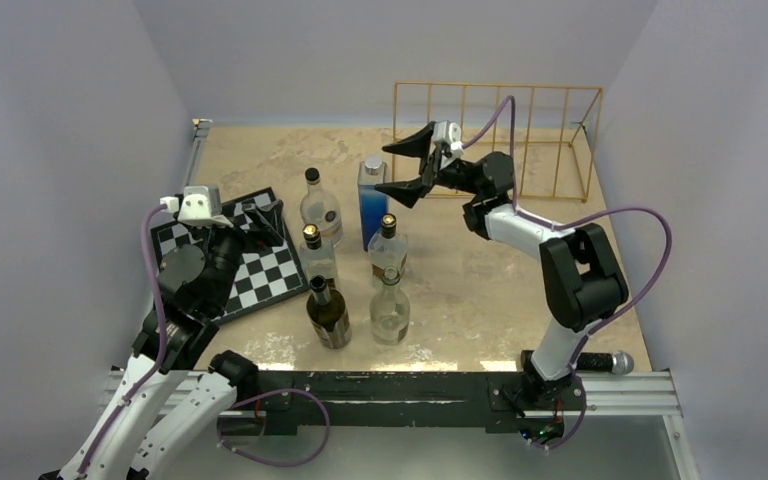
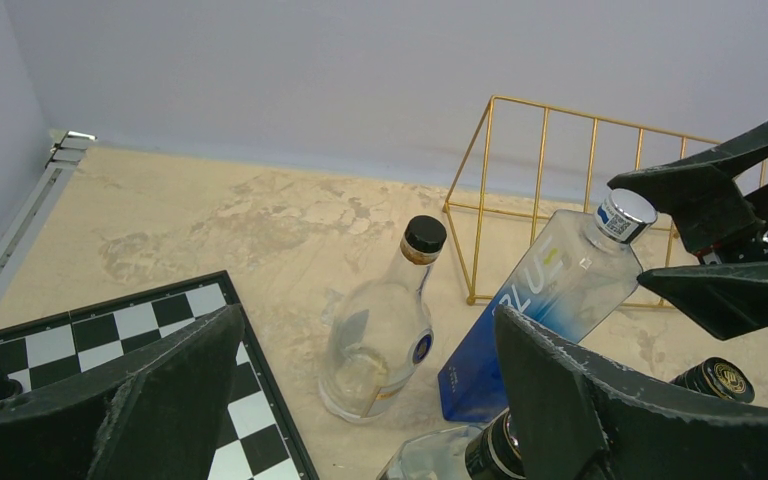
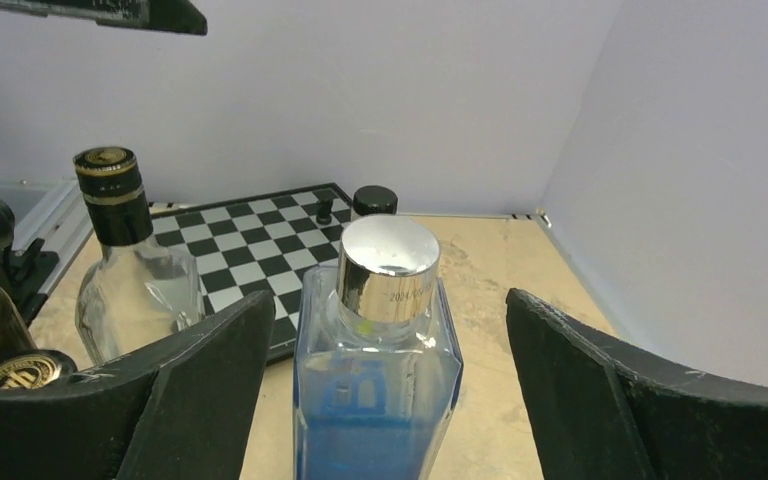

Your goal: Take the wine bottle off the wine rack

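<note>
I have the right arm (image 1: 520, 228) stretched left over the beige marbled tabletop (image 1: 480, 290), its jaws spread wide and released, gripping nothing. The wine bottle (image 1: 372, 198), a square clear-glass one tinted blue with a mirror-silver cap (image 3: 390, 270), stands upright on the tabletop just ahead of those jaws. From the right wrist the cap sits in the gap with clear space on both sides. The bottle is off the wine rack (image 1: 566, 140), the long gold-tan wire frame of upright bars at the back right, which lies behind the right arm and apart from the bottle. Crowding the bottle on its left and near sides are five others: a round clear flask with a black cap (image 1: 320, 210), a clear one with a gold-banded neck (image 1: 317, 258), a clear one with a dark neck (image 1: 388, 252), a dark brown one (image 1: 329, 315) and a plain clear one (image 1: 390, 312). The left arm (image 1: 200, 275) hangs over the black-and-white checkerboard (image 1: 260, 275), its jaws likewise open and empty, pointing towards the cluster
</note>
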